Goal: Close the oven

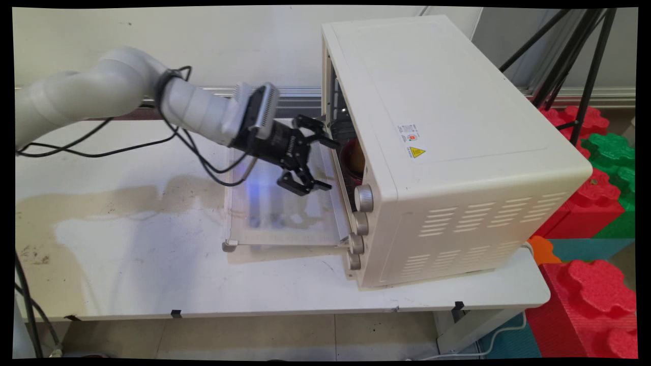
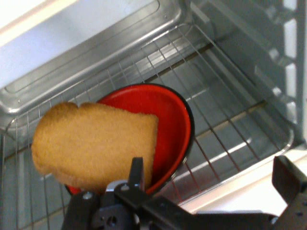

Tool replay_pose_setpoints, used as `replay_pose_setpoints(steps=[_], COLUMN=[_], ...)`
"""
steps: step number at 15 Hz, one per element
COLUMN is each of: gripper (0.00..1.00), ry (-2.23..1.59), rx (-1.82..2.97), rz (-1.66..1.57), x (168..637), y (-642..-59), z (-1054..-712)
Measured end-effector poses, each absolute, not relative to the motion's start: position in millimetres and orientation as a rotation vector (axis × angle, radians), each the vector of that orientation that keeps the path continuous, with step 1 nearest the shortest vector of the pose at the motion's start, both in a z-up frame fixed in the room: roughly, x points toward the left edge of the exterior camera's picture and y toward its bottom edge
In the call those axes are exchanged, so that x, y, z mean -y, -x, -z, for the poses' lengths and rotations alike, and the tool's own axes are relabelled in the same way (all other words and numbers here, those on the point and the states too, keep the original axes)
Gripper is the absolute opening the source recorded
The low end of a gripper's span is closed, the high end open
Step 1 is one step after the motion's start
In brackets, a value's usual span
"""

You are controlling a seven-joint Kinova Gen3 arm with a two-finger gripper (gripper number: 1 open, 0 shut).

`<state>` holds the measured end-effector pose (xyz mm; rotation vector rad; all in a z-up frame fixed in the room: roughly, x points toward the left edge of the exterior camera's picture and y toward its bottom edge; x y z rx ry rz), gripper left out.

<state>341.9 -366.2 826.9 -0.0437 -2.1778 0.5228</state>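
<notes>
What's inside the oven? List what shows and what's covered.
Inside the oven, a wire rack holds a red bowl with a slice of bread resting on it. The bread covers the bowl's left part; the gripper hides the rack's near edge.

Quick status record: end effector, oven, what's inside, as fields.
end effector: open, holding nothing, at the mouth of the oven, above its lowered door
oven: white toaster oven on the table, door folded down flat
rack: wire rack inside the oven, carrying the bowl
bowl: red with a dark rim
bread: toast slice lying across the bowl, overhanging its rim
knobs: four on the oven's front panel
</notes>
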Motion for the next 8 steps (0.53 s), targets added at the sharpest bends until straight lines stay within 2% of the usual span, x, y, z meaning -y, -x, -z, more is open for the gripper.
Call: replay_pose_setpoints(steps=[8], gripper=[1.00], ry=[-0.077], rx=[2.170], rz=[-0.491], x=[327], y=[-399], z=[-855])
